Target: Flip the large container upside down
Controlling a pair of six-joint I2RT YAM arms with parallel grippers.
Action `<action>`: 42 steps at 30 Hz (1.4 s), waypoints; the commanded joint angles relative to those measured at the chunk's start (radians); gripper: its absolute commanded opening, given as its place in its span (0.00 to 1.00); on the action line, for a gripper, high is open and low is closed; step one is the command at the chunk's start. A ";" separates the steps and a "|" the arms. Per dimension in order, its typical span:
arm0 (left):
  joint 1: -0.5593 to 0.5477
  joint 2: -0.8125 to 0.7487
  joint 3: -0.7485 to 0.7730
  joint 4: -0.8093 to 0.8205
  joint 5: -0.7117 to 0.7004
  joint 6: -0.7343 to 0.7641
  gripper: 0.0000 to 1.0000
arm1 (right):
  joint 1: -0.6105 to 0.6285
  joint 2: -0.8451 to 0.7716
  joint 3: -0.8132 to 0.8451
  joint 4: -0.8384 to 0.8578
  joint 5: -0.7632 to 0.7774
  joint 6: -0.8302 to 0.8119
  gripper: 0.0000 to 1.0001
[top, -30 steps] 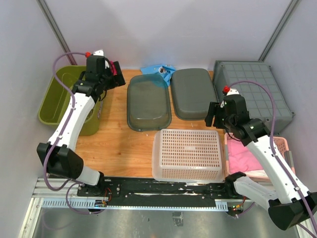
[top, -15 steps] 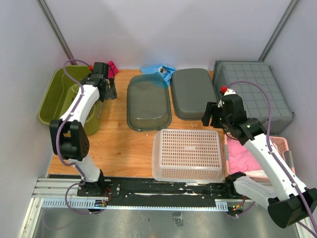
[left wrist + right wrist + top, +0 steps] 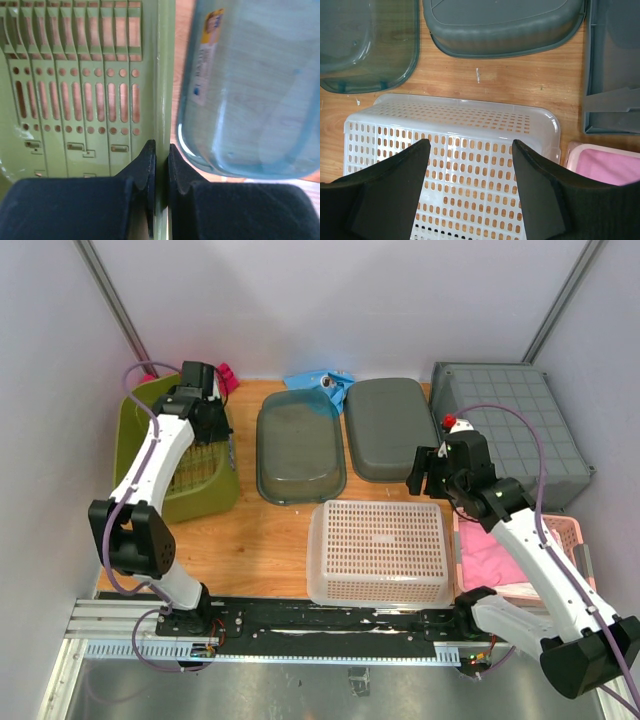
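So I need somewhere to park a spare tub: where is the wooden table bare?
The only real patch is near-left on the wooden table, bordered by the olive-green slotted plastic basket, the translucent blue-grey tub and the white perforated basket. The right is crowded: opaque grey tub, grey gridded crate and pink basket leave only thin strips.

Green basket (image 3: 75, 100) between my left fingers (image 3: 142, 170): matt moulded plastic. The fingers themselves are matt black. The tub (image 3: 250, 90) next to it is glossy, see-through bluish plastic. Table (image 3: 510, 75) is smooth wood with visible grain, white basket (image 3: 450, 145) is shiny perforated plastic, grey tub (image 3: 505, 20) is opaque and matt.
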 commanded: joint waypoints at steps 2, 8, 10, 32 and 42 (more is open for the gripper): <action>0.030 -0.114 0.198 -0.002 0.174 -0.060 0.00 | 0.010 0.009 0.010 0.021 0.006 -0.022 0.68; 0.149 -0.210 0.179 0.059 0.503 -0.174 0.00 | 0.010 0.007 0.003 0.022 0.004 -0.029 0.68; 0.185 -0.261 0.116 0.124 0.613 -0.232 0.00 | 0.010 0.010 0.001 0.022 0.000 -0.030 0.68; 0.503 -0.489 -0.470 0.501 1.050 -0.526 0.14 | 0.010 0.014 -0.006 0.025 -0.027 -0.047 0.68; 0.512 -0.509 -0.275 0.119 0.668 -0.210 0.83 | 0.010 0.020 -0.006 0.039 -0.068 -0.039 0.68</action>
